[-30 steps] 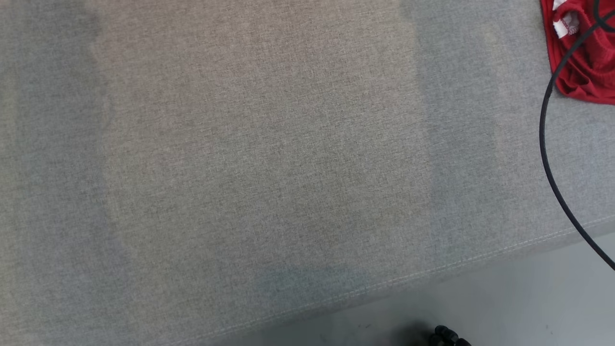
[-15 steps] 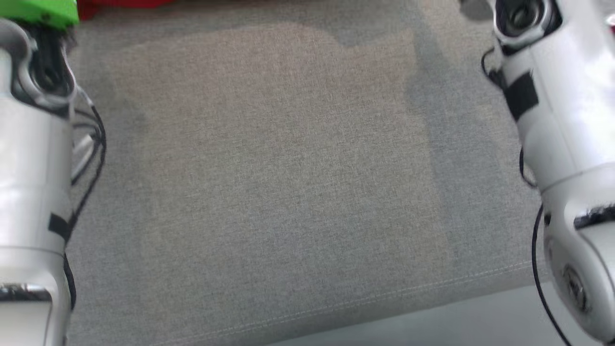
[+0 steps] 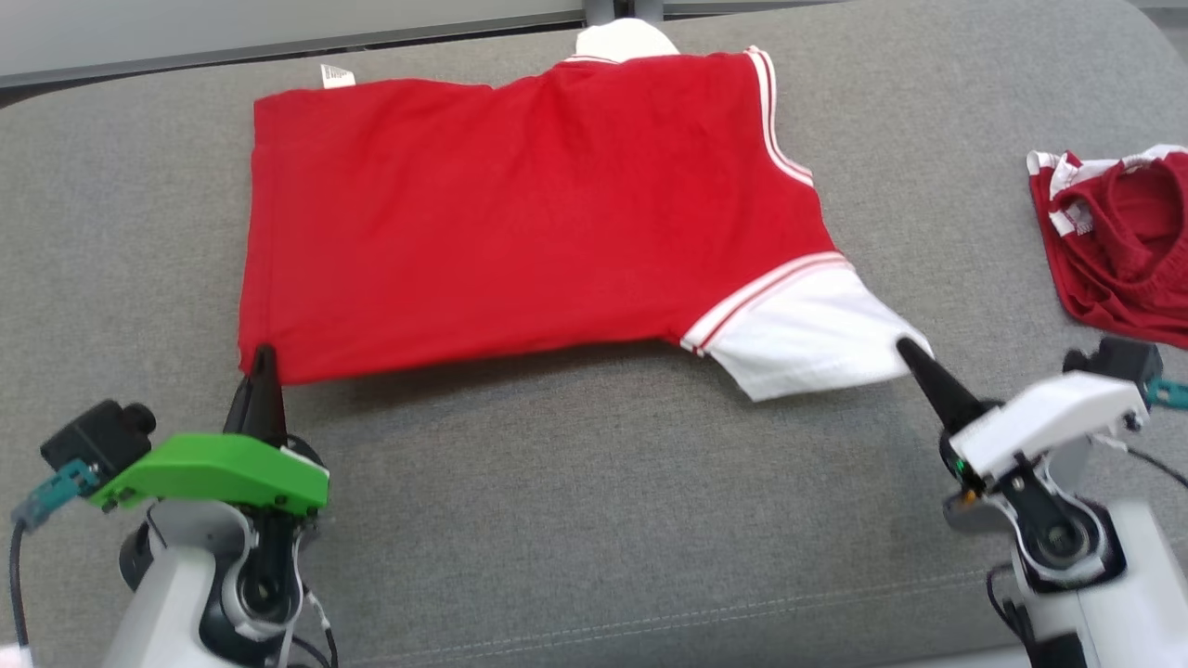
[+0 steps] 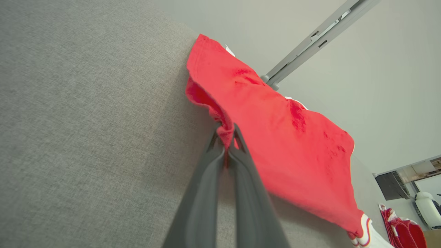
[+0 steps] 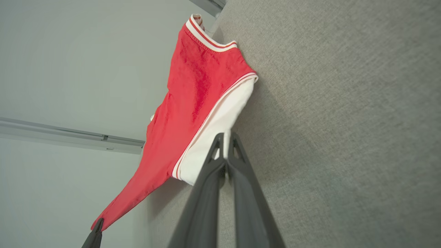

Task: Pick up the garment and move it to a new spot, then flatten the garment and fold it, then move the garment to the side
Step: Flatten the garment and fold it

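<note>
The garment (image 3: 520,213) is a red shirt with white striped sleeves, stretched out above the grey cushion (image 3: 594,501). My left gripper (image 3: 263,354) is shut on its red hem corner at the lower left. In the left wrist view the fingers pinch a bunched bit of red cloth (image 4: 225,132). My right gripper (image 3: 905,349) is shut on the tip of the white sleeve (image 3: 817,339). In the right wrist view the garment (image 5: 193,103) hangs taut away from the pinched white sleeve (image 5: 220,127), with the left gripper's fingertips (image 5: 98,225) at its far corner.
A second red garment (image 3: 1118,246) with white trim lies crumpled at the right of the cushion. The cushion's front seam (image 3: 742,612) runs along the bottom. A pale wall and a grey rail (image 3: 278,46) lie behind the cushion's far edge.
The head camera has swung a great deal, so the whole picture differs. Bare cushion and forearms showed before; now the stretched garment and both grippers holding it are in view.
</note>
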You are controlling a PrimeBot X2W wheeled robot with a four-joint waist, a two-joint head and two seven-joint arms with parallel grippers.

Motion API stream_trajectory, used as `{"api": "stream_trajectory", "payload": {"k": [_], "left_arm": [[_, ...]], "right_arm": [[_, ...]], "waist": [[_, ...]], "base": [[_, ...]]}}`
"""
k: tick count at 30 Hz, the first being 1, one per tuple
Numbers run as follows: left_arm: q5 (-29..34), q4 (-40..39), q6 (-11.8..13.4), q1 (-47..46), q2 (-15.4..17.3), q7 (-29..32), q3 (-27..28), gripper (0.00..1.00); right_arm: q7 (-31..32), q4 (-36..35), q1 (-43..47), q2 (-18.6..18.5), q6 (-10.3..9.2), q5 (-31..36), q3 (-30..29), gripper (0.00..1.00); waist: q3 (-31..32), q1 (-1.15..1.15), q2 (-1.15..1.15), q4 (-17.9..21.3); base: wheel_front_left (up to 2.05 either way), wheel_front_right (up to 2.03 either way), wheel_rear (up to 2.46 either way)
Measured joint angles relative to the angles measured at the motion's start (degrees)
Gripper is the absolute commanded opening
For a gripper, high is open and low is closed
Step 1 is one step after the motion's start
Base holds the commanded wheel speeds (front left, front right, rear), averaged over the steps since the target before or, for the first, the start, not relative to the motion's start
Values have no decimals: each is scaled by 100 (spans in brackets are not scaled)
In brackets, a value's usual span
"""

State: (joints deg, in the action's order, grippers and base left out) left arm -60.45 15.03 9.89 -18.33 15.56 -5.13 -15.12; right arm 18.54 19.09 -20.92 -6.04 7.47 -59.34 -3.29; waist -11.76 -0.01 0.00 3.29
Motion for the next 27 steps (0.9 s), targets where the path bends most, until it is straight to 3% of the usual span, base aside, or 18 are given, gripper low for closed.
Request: {"api": "stream_trajectory", "payload": {"k": [5,9,19,27], "left_arm": [[9,-753,225,878,41,-102,-18,0],[97,-1094,322,1356,124,-183,-65,0],[191,-1371,534,2293,164,-414,-85,0],[312,-1724,940,2671,190,-465,-73,0]], "right_arm": [[762,-1507,1621,235,1,174,-591,0],[1213,-2298,2459,309,1,283,-999,0],[962,-2740,3448,323,1,-90,-631,0],[910,-2830,3495,322,1,10,-561,0]], "waist": [[176,0,0,-112],[216,0,0,-76],[310,0,0,64],[393,0,0,-5]], "base": [[0,0,0],[0,0,0],[0,0,0],[0,0,0]]}}
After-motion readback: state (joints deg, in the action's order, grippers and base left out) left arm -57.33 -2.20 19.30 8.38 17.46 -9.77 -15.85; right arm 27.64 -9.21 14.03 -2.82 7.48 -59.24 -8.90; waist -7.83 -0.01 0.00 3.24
